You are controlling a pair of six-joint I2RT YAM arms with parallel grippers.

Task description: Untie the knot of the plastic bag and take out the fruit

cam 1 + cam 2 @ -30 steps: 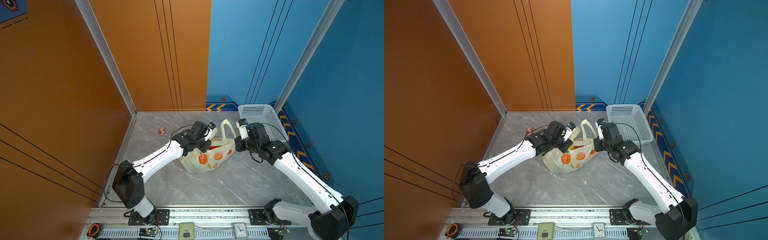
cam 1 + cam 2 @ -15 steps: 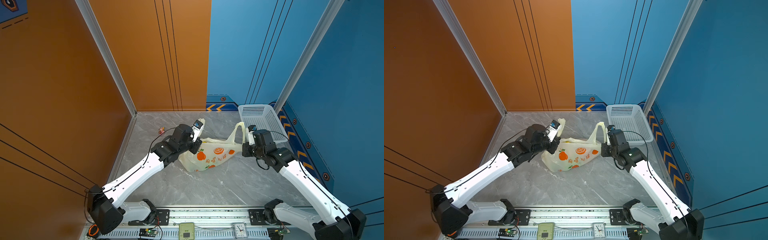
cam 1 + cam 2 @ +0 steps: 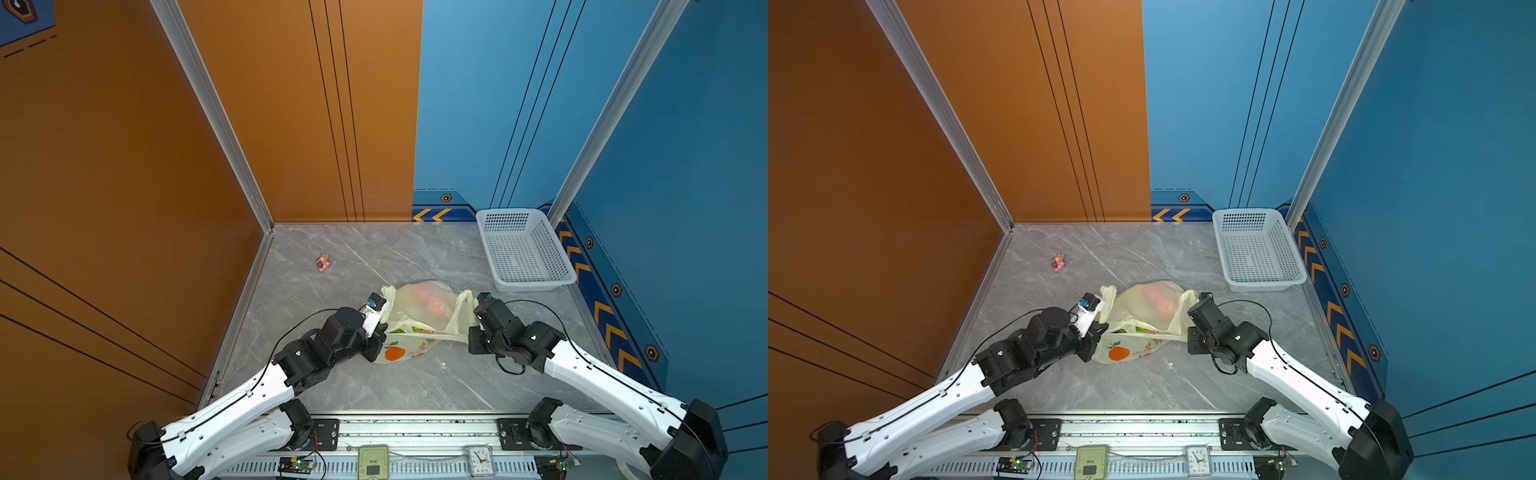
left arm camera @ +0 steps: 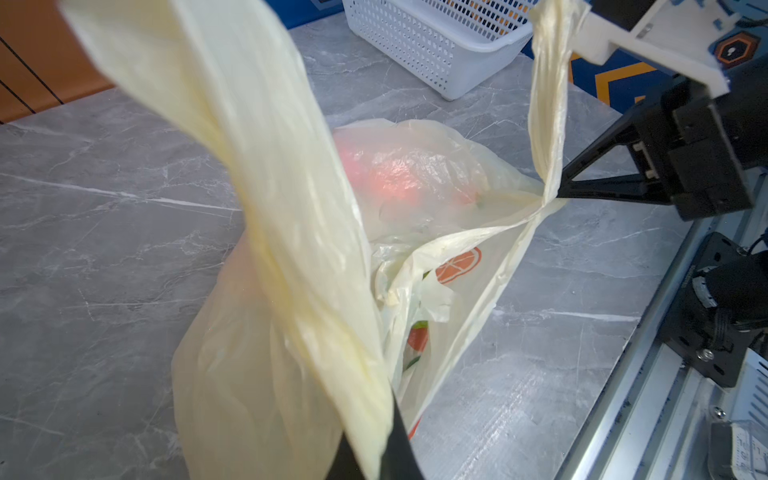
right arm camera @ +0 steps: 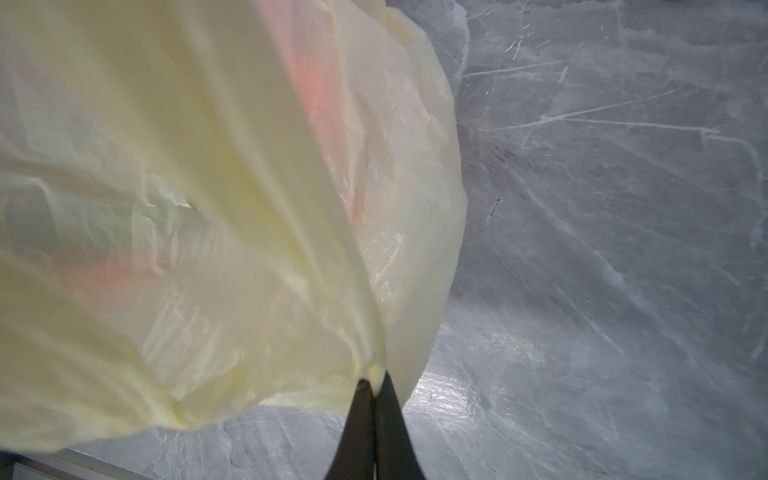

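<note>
Plastic bag (image 3: 419, 316) lay on the marble tabletop (image 3: 415, 386), reddish fruit (image 3: 432, 305) inside; left gripper (image 4: 374, 455) and right gripper (image 5: 374, 382) each pinched its thin film.

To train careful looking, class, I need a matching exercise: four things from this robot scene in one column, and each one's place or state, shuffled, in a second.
Things
1. white perforated plastic basket
2. tiny pink figurine
3. pale-yellow translucent plastic bag
4. left gripper

Places or states
A. shut on a bag handle
B. alone on the grey table, near the orange wall
C. lying mid-table, reddish fruit showing through
D. far right corner, beside the blue wall

Pairs: 1-D, 2-B, 3-C, 4-A
</note>
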